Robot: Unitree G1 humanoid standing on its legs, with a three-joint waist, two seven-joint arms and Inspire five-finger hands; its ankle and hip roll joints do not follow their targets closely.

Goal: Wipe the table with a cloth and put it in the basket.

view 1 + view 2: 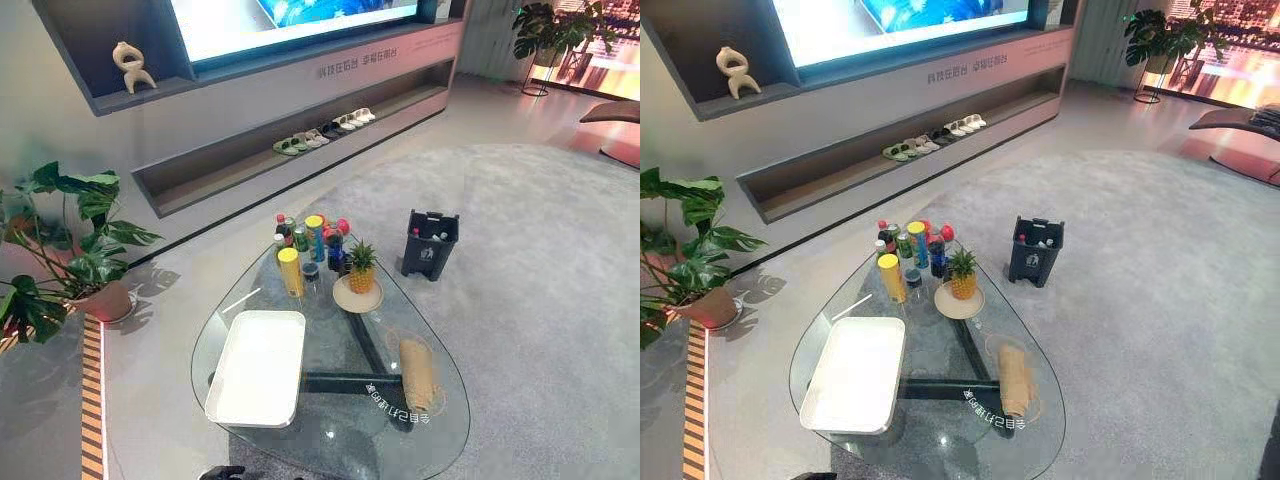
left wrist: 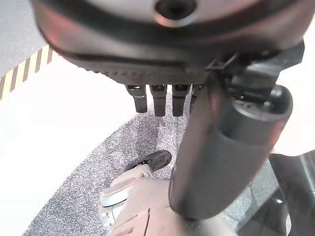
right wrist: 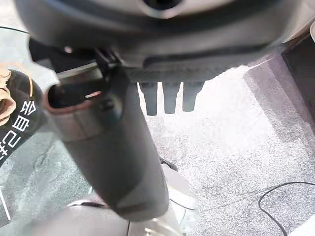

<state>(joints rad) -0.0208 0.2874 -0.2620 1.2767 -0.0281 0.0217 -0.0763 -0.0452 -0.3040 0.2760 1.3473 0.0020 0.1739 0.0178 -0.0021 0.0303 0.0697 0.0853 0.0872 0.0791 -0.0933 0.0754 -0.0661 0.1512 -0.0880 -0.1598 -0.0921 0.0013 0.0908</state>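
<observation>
A beige cloth [image 1: 417, 372] lies rolled up on the right side of the glass table [image 1: 335, 425], near its front edge. On the grey carpet beyond the table's far right stands a dark basket [image 1: 430, 243] holding a few small items. My left hand [image 2: 158, 101] hangs above the carpet with straight fingers and holds nothing. My right hand [image 3: 170, 98] is likewise open and empty, low beside the table's glass edge [image 3: 29, 162]. Both hands are apart from the cloth.
A white tray [image 1: 258, 365] takes up the table's left half. Several bottles and cans [image 1: 305, 245] crowd the far end, beside a pineapple [image 1: 360, 268] on a plate. A potted plant [image 1: 75, 255] stands at the left; a wall shelf holds slippers [image 1: 325, 132].
</observation>
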